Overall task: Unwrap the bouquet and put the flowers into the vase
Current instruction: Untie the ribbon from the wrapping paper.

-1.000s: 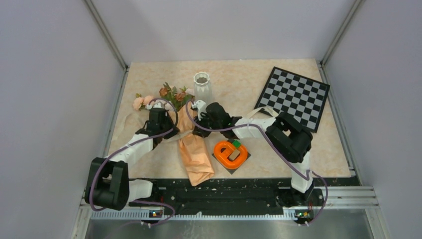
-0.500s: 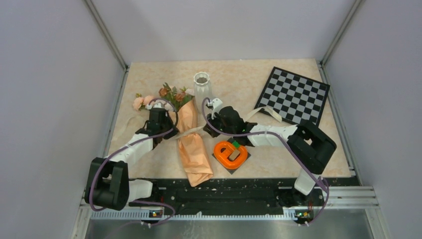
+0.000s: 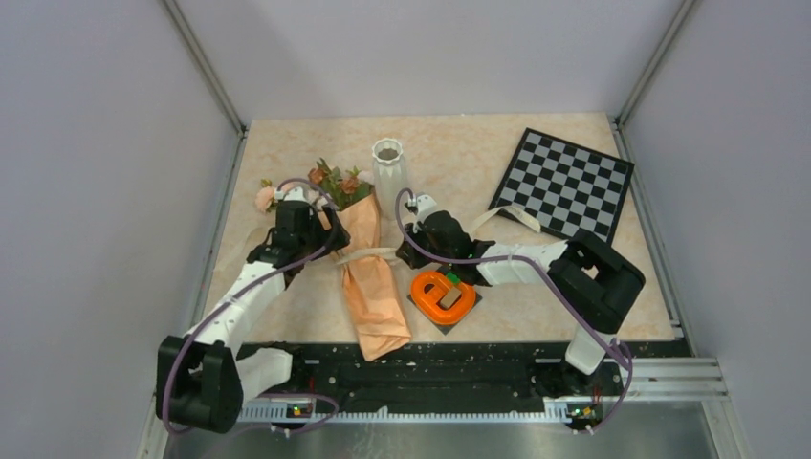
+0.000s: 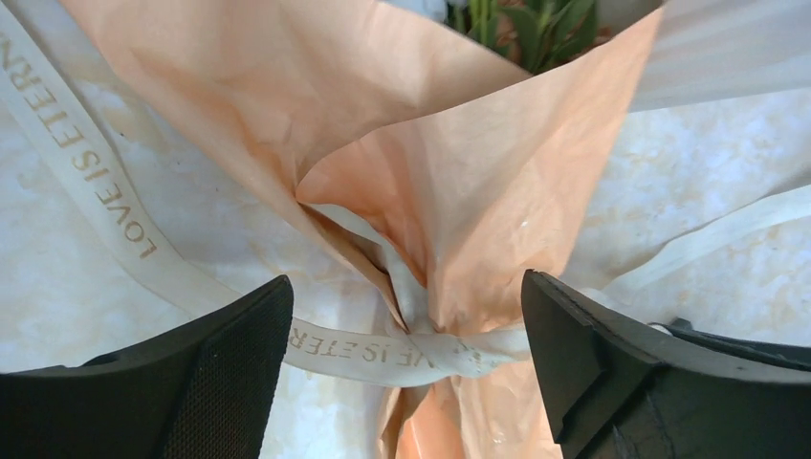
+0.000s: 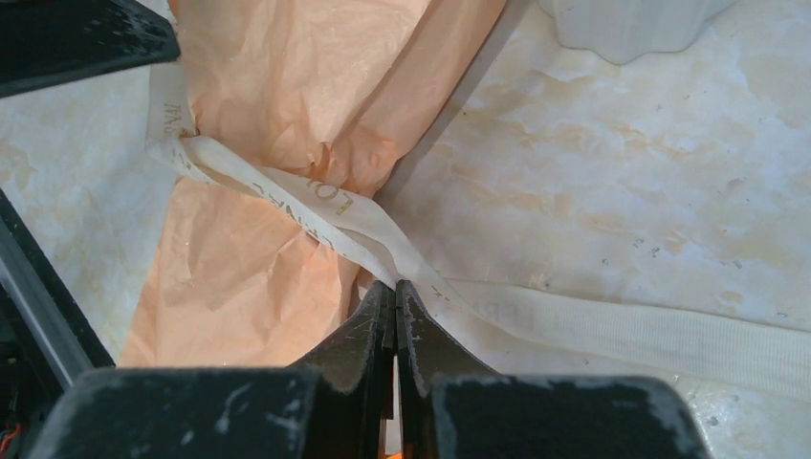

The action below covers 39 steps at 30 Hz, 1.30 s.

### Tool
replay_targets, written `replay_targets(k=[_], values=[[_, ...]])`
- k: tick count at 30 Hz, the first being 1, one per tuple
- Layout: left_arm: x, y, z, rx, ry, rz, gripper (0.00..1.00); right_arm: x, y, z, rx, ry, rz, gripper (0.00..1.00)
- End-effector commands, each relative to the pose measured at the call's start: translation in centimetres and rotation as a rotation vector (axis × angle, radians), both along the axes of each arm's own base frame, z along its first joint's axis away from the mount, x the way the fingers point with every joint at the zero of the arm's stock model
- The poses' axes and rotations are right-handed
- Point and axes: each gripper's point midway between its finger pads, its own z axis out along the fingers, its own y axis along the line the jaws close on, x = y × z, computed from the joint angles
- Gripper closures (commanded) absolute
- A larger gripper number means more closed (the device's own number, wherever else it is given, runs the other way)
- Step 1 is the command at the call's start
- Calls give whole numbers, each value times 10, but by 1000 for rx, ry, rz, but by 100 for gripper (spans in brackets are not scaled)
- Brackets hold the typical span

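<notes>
The bouquet (image 3: 371, 277) lies flat on the table (image 3: 574, 316), left of the middle. Its long axis runs near to far and leans slightly left at the far end. The flowers (image 3: 335, 182) point far, their heads just left of the upright vase (image 3: 389, 167). The folded paper tail points near and reaches the table's near edge. A cream ribbon (image 4: 383, 349) cinches the paper about halfway along.

The left gripper (image 4: 406, 306) comes in from the left with its jaws spread wide on either side of the cinch, gripping nothing. The right gripper (image 5: 395, 292) sits just right of the cinch, jaws pressed together. Their tips meet on a ribbon tail, which they appear to be pinching, though the contact itself is hard to see.

An orange ring (image 3: 443, 294) on a dark square lies just right of the paper's near half, close under the right arm. A chessboard (image 3: 564, 186) takes the far right corner. Bare tabletop shows left of the paper, along the far edge behind the vase, and near the right edge.
</notes>
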Motion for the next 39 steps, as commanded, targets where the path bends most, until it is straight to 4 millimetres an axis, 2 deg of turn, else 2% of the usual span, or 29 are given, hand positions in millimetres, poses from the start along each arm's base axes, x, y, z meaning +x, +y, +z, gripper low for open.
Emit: replay_targets(k=[1,4,9,12,17,20,24,32,34,39], values=[[3,-1,39,-2,-103,-27,7,12,11,20,71,-27,-18,100],[-8,-16,45,-65,-114,-77,11,13,12,22,78,-27,-20,100],[-28,-39,42,-120,-106,-138,28,16,13,23,81,-20,-31,100],[-36,-44,40,-108,-123,-168,36,17,14,24,81,-13,-35,100],[-40,-45,28,-90,-88,-159,45,17,17,25,89,-7,-32,100],[-33,-33,23,-59,-67,-68,52,17,18,25,92,-5,-31,100],[-24,-30,25,-53,-86,-35,52,17,19,26,93,-4,-28,100],[-20,-31,11,-39,-16,-15,52,17,18,25,91,-1,-28,100],[-21,-33,10,-51,-16,-19,57,17,18,24,90,-1,-29,100],[-21,-31,10,-54,-21,4,81,18,17,25,89,-3,-37,100]])
